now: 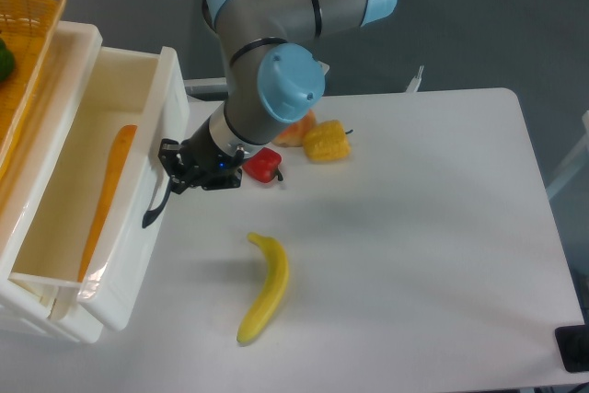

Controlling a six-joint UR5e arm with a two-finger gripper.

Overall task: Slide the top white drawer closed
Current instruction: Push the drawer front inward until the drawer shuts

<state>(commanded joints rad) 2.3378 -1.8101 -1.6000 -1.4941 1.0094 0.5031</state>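
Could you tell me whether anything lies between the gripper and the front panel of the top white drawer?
Nothing does. In the fixed camera view the gripper is right up against the front of the top white drawer, at its black handle, with no object between them.

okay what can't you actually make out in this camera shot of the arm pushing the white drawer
- Gripper fingers: dark and small against the top white drawer front; open or shut is unclear.
- Black handle: its upper end is hidden behind the gripper.
- Orange object beside the yellow pepper: partly hidden by the arm.
- Yellow wicker basket: cut off by the left edge.
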